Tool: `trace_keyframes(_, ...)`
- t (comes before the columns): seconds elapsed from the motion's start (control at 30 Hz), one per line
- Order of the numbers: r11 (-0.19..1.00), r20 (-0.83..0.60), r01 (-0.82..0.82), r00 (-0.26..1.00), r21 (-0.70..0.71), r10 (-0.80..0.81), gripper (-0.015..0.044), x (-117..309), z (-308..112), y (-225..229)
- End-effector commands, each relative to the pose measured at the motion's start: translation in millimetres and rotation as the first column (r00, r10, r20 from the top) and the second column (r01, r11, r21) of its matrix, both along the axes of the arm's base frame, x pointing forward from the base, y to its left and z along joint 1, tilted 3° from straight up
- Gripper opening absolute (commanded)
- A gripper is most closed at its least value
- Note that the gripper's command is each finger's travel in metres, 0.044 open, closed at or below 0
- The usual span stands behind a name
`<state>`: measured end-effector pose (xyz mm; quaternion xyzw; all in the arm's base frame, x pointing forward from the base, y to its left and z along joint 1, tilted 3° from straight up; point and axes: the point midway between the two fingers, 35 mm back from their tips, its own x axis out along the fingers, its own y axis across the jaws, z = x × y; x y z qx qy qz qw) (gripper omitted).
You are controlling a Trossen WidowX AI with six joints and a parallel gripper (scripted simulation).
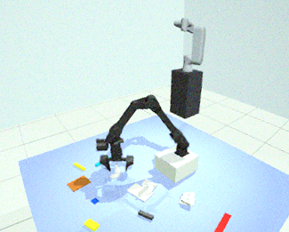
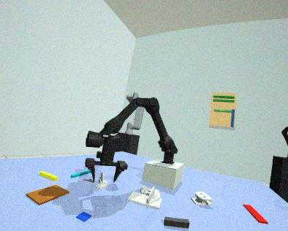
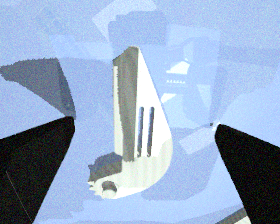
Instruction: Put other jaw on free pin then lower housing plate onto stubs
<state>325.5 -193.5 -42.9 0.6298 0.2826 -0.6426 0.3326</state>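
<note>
The loose white jaw (image 1: 115, 175) (image 2: 101, 183) (image 3: 127, 110) lies on the blue mat, its toothed, holed end at the bottom in the wrist view. My gripper (image 1: 118, 169) (image 2: 104, 181) (image 3: 146, 127) is open and empty just above it, one finger on each side of the jaw, with gaps on both sides. The white base plate (image 1: 135, 191) (image 2: 136, 199) carries the other jaw (image 2: 150, 196); its pins are too small to tell. The white housing plate (image 1: 187, 199) (image 2: 202, 197) lies apart, to the right of the base in the top and exterior views.
An orange-brown slab (image 1: 78, 183) (image 2: 47, 194), a yellow bar (image 1: 79, 167) (image 2: 48, 175) and a cyan bar (image 2: 80, 173) lie left. A blue square (image 1: 94, 201) (image 2: 84, 216), black bar (image 1: 145, 215) (image 2: 176, 222) and yellow block (image 1: 92, 225) lie in front, a red bar (image 1: 222, 224) (image 2: 255, 213) far right.
</note>
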Motion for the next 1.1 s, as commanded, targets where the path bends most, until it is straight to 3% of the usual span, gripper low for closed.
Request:
trace_keyframes(0.0, 1.0, 0.0, -0.002, 1.0, -0.003, 0.002, 0.044, 0.0, -1.2, -0.6)
trace_keyframes(0.57, 1.0, 0.0, -0.002, 1.0, -0.003, 0.002, 0.044, 0.0, -1.6, -0.6)
trace_keyframes(0.93, 1.0, 0.0, 0.0, 1.0, 0.0, 0.0, 0.0151, 0.0, -1.2, -0.1)
trace_keyframes(1.07, 1.0, 0.0, 0.0, 1.0, 0.0, 0.0, 0.0134, 0.0, -1.2, -0.1)
